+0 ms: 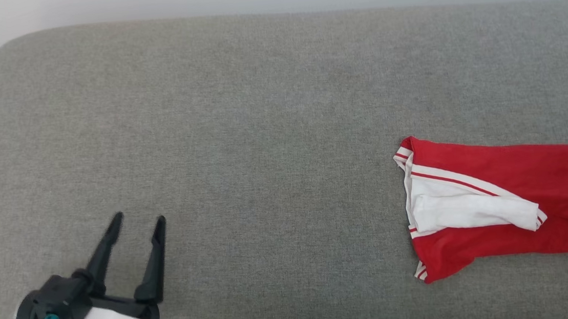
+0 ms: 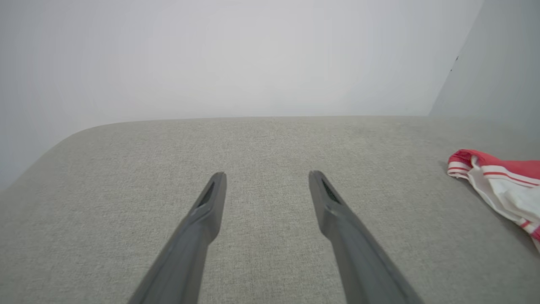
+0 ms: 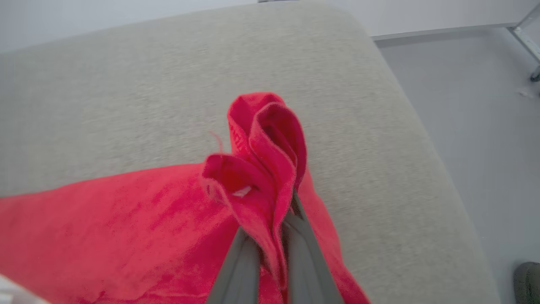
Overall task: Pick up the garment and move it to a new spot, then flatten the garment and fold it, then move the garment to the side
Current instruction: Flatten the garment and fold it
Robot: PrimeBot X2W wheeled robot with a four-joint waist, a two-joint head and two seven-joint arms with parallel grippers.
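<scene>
The garment (image 1: 524, 200) lies at the right of the grey cushion, red side up, with a white sleeve folded across its left end; its right part runs off the head view. My left gripper (image 1: 139, 217) hovers open and empty at the lower left, far from the garment. Its two dark fingers stand wide apart over bare cushion in the left wrist view, left gripper (image 2: 266, 174), with the garment's striped collar end (image 2: 502, 177) at the far right. In the right wrist view my right gripper (image 3: 270, 228) is shut on a bunched red edge of the garment (image 3: 126, 228), lifted slightly off the cushion.
A broad grey upholstered cushion (image 1: 258, 105) carries everything, with a white wall behind it. Its rounded right edge drops to a grey floor (image 3: 472, 105), where a metal frame leg (image 3: 527, 42) stands. A dark object (image 3: 527, 283) sits at the floor's near corner.
</scene>
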